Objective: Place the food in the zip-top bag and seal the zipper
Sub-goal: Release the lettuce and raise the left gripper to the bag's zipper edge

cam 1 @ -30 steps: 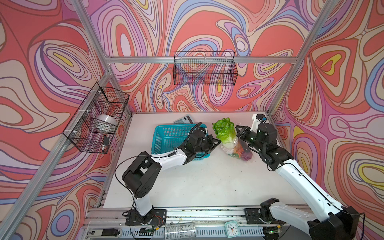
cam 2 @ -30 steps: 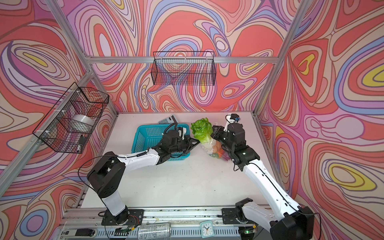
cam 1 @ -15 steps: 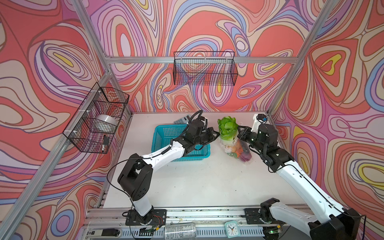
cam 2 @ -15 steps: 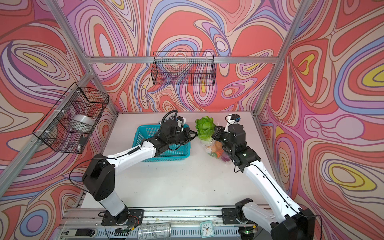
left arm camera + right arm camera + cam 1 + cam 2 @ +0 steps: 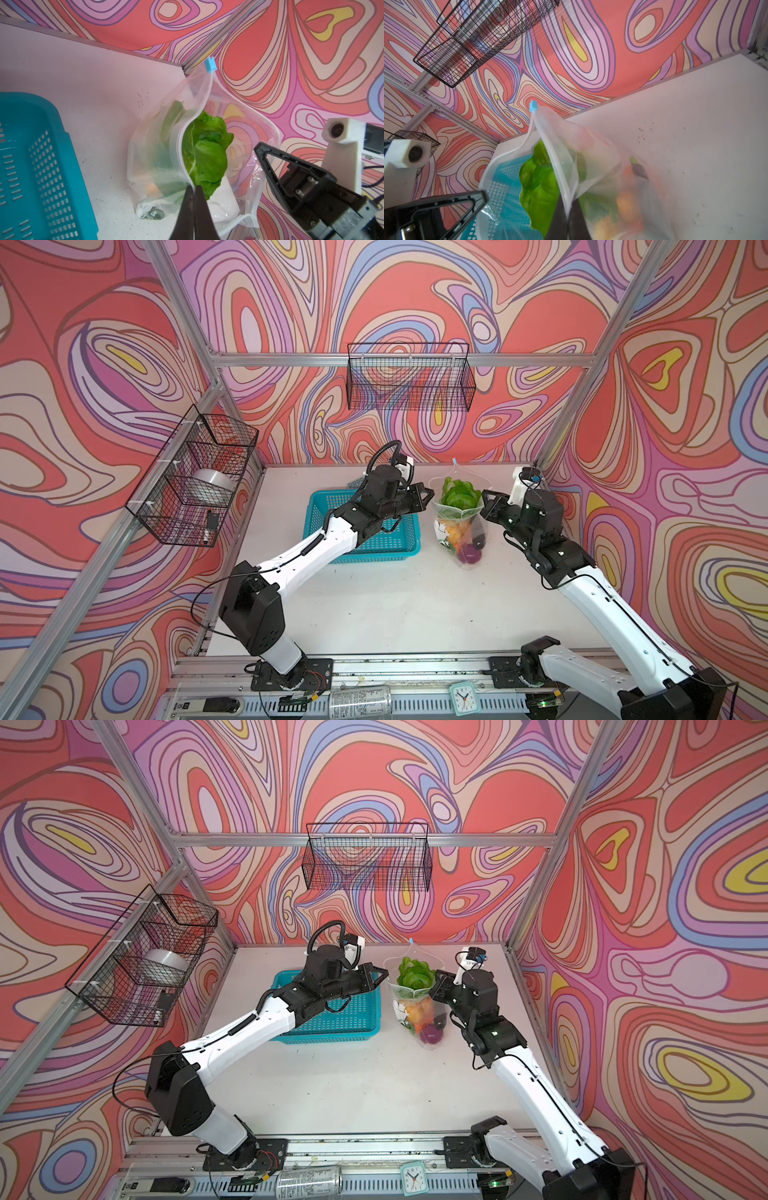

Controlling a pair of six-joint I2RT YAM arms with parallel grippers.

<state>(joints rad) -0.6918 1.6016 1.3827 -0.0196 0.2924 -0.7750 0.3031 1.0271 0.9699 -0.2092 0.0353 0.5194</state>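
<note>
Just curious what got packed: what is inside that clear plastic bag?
In the bag, a green cabbage fills the open top; below it lie orange pieces and a purple piece. Whatever sits under or behind those is covered, so the full contents cannot be told.

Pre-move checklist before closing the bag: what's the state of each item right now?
1. Left gripper shut on zip-top bag mouth edge: ok.
2. Right gripper shut on the opposite edge: ok.
3. Zipper sealed: not ok; strips gape apart.
4. Slider free, at the zipper's far end: ok.
5. Cabbage below the zipper line: cannot tell.
6. Basket emptied: cannot tell; left arm covers part.
</note>
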